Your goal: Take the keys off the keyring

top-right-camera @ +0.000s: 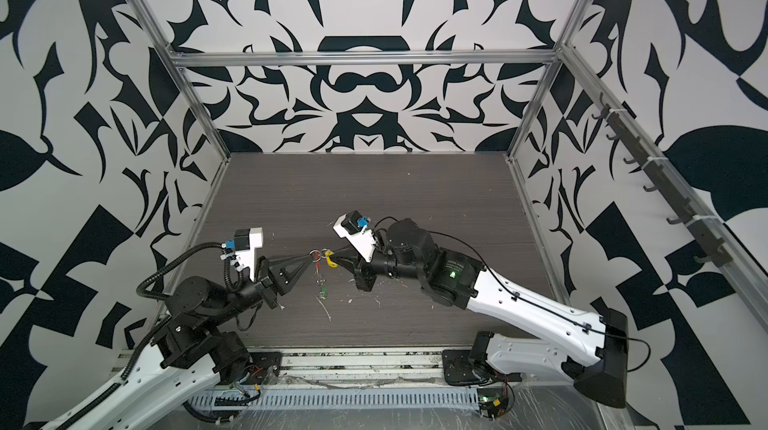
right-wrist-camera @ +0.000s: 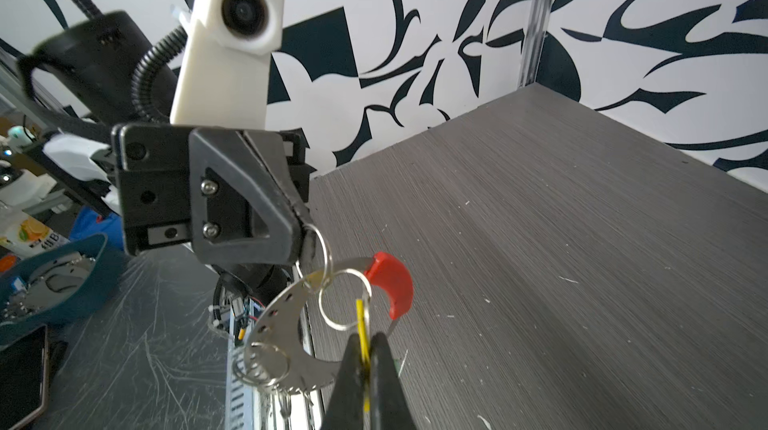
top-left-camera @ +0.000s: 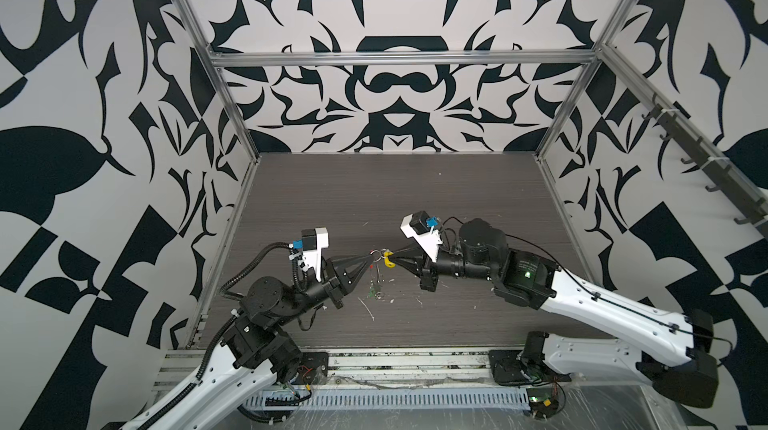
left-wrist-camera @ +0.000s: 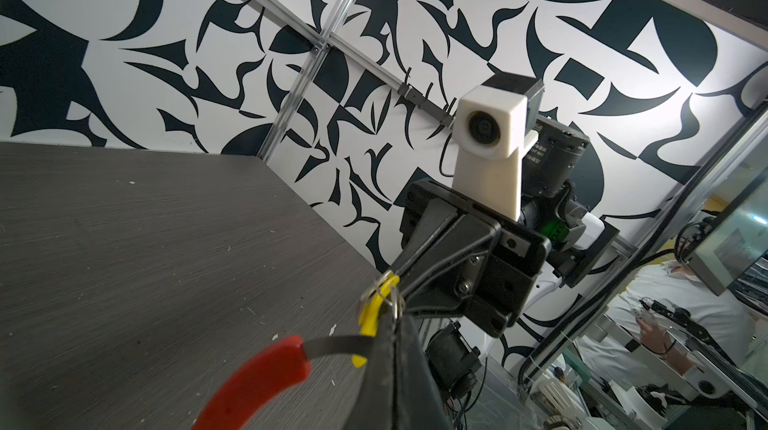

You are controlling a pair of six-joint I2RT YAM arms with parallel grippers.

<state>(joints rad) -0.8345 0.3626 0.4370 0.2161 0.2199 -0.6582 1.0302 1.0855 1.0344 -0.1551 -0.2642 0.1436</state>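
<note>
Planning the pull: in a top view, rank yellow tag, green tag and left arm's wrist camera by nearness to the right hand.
1. yellow tag, pinched in the right hand itself.
2. green tag, a little toward the front.
3. left arm's wrist camera, well off to the left.

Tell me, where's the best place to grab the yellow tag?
I'd pinch the yellow tag across its flat faces, at the end away from its small ring, coming from the right as the right gripper does. It is thin, and the ring end is crowded.
</note>
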